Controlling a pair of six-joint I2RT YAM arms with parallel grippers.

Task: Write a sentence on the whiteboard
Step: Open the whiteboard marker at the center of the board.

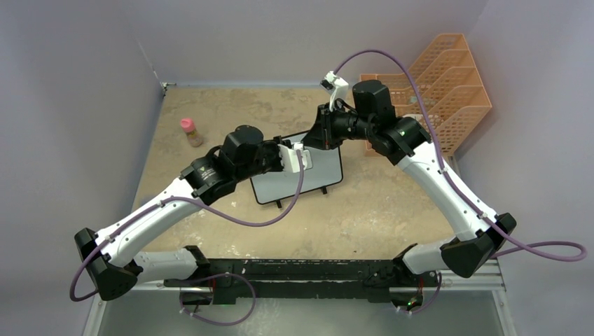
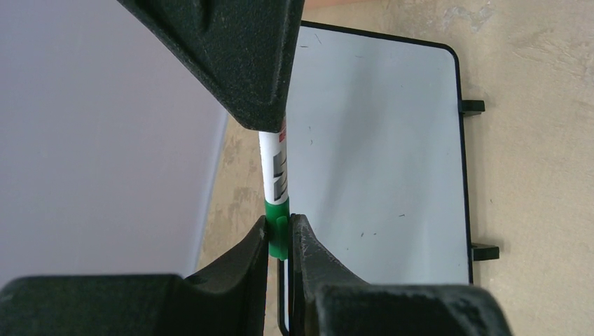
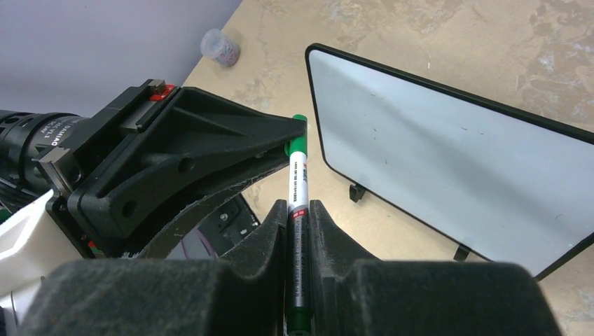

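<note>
Green plastic is pinched between the two black fingers of the left hand (image 2: 279, 234): it is the green cap (image 2: 277, 210) of a slim white-barrelled marker pen (image 2: 274, 164) with grey and red print. The hand is closed narrow on that cap.

The right hand (image 3: 299, 213) meets it from the opposite side. Its padded black fingers are closed tightly on the pen's barrel, which runs up out of the grip to the cap. In the right wrist view the tip of the left hand's finger covers part of the cap. The pen spans the short gap between the two hands, held at both ends above the bench (image 1: 378, 203).

Directly under the hands lies the small rectangular whiteboard (image 1: 312, 178), which has a thin black frame and rounded corners. It sits near the middle of the tan, mottled bench with its white face up. Two short black feet (image 2: 473, 107) stick out along one long edge, and a few faint dark specks show on the face.

A small pink-capped bottle (image 1: 190, 131) stands well apart on the far left. An orange mesh file rack (image 1: 448, 84) stands in the far right corner.
</note>
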